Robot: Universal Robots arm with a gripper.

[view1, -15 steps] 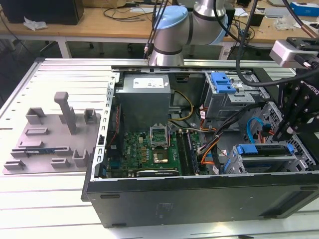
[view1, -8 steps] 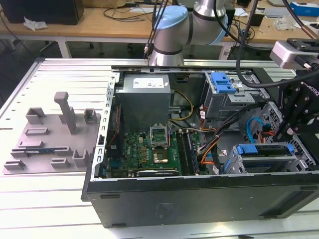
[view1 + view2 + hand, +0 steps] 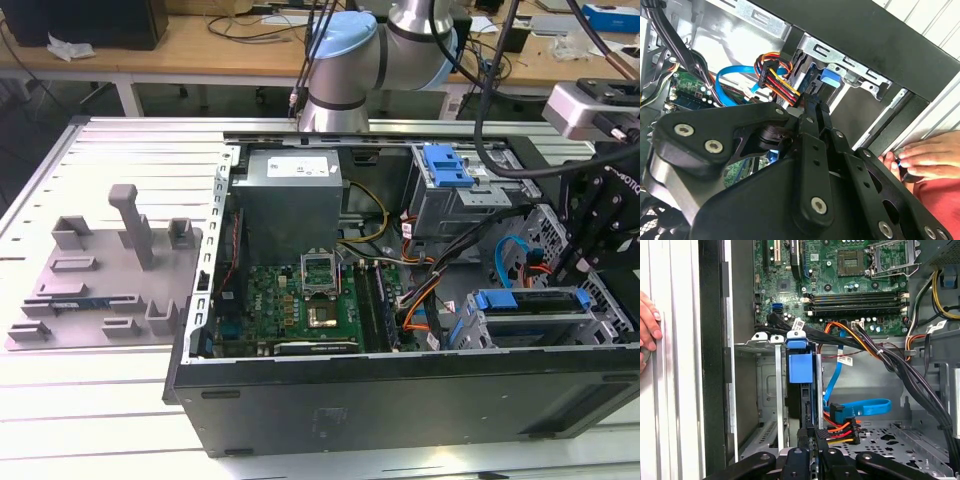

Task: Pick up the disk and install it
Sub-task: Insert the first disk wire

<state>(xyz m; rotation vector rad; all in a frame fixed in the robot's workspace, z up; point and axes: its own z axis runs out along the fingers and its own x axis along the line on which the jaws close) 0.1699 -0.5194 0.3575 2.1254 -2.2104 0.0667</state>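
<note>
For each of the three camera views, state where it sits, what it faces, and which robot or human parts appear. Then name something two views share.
Exterior view: off the arm, above the open computer case; arm behind.
First wrist view: on the arm, facing the drive cage, the disk and the motherboard; pincer, a person's hand.
Second wrist view: on the arm, behind the pincer, facing the cage.
Both wrist views share the hand.

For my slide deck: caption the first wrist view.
Gripper poised at the blue-framed disk seated in the drive cage.

The gripper (image 3: 810, 442) points down, jaws nearly closed, the arm (image 3: 375, 50) bent over above
</note>
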